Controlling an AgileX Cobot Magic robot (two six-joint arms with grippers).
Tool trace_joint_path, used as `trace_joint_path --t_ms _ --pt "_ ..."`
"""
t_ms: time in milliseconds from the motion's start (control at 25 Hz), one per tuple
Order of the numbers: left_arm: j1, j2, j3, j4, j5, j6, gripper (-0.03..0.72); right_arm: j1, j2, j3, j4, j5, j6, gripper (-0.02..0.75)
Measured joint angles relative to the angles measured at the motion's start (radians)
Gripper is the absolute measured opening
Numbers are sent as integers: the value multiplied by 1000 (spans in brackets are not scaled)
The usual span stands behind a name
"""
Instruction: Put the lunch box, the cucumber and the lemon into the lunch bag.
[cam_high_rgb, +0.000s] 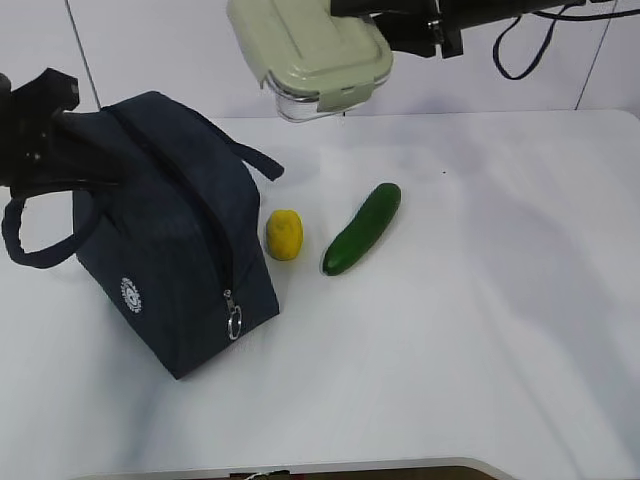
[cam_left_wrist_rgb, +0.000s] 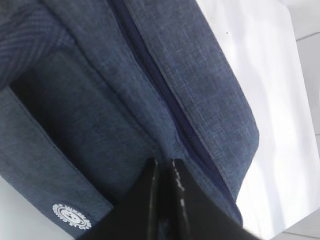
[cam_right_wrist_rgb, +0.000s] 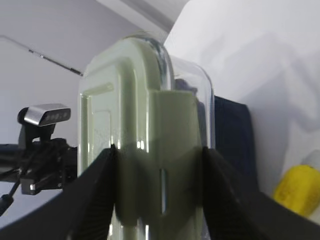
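The navy lunch bag (cam_high_rgb: 170, 250) stands on the left of the table, its silver ring pull (cam_high_rgb: 233, 324) low on the front corner. My left gripper (cam_high_rgb: 60, 125) is at the bag's upper back end. In the left wrist view this gripper (cam_left_wrist_rgb: 165, 164) is shut, pinching the bag's cloth (cam_left_wrist_rgb: 100, 110) beside the zipper seam. My right gripper (cam_right_wrist_rgb: 158, 149) is shut on the lunch box (cam_high_rgb: 310, 55), with its sage-green lid, high above the table behind the bag. The yellow lemon (cam_high_rgb: 284, 234) and the dark green cucumber (cam_high_rgb: 362, 228) lie just right of the bag.
The white table (cam_high_rgb: 480, 340) stretches bare to the right and front of the cucumber. A black cable (cam_high_rgb: 520, 55) loops down from the right arm at the top. The left arm's camera (cam_right_wrist_rgb: 45, 115) shows beyond the lunch box in the right wrist view.
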Motion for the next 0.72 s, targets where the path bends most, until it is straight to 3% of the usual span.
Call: trace_joint_path --t_ms 440,720 --pt "0 0 0 -81 12 115 -9 137 0 -3 -2 2 4 384" --pt "0 0 0 -100 31 128 -9 207 0 -3 -24 -22 6 384"
